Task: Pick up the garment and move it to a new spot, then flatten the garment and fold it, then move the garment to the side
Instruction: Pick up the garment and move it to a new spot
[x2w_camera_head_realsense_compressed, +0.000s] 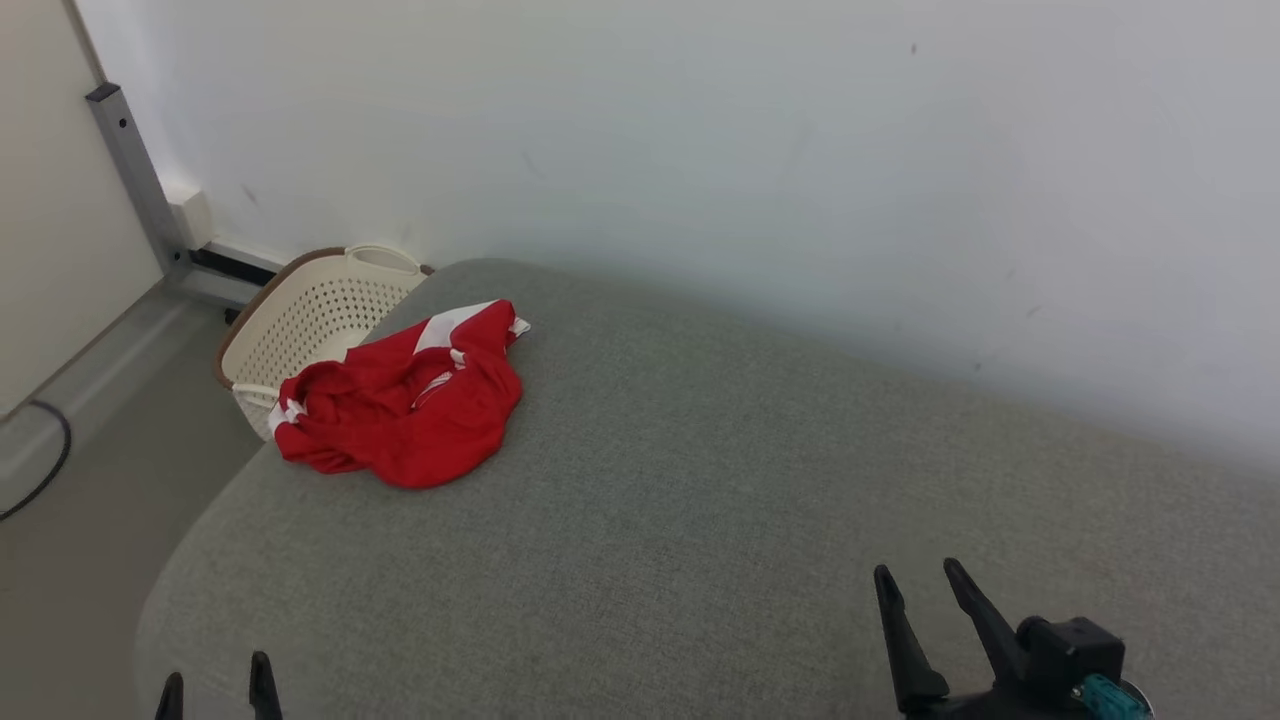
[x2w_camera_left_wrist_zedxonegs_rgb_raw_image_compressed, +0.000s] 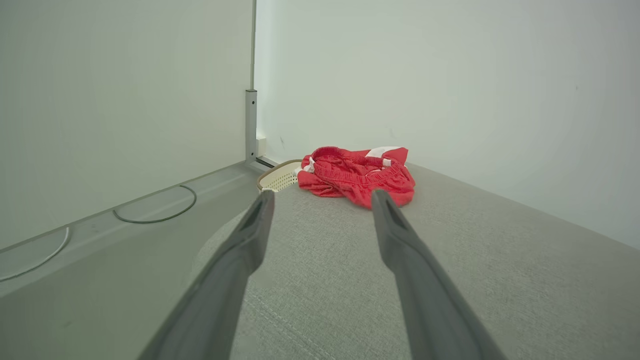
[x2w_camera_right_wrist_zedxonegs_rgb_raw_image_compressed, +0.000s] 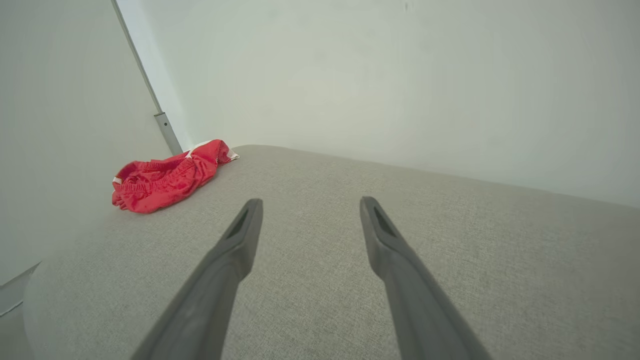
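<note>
left claw (x2w_camera_head_realsense_compressed: 216, 680): both fingers spread wide, nothing between them, positioned over the near left corner of the grey upholstered surface (x2w_camera_head_realsense_compressed: 700, 480)

right claw (x2w_camera_head_realsense_compressed: 917, 572): fingers likewise spread wide and empty, over the near right part of the same surface

garment (x2w_camera_head_realsense_compressed: 410, 405): red fabric with white stripes, crumpled in a heap on the surface, well apart from both claws. it lies straight ahead of the left claw, beyond its fingertips; in the left wrist view a gathered elastic band on the heap faces that claw. from the right claw it lies far ahead and to the left, near the far left corner of the surface

perforated cream basket (x2w_camera_head_realsense_compressed: 310, 315): on the floor just beyond the garment as seen from the left claw, close against the surface edge, its near rim partly hidden by the red fabric

dark cable (x2w_camera_head_realsense_compressed: 50, 460): on the floor, ahead and to the left of the left claw
</note>
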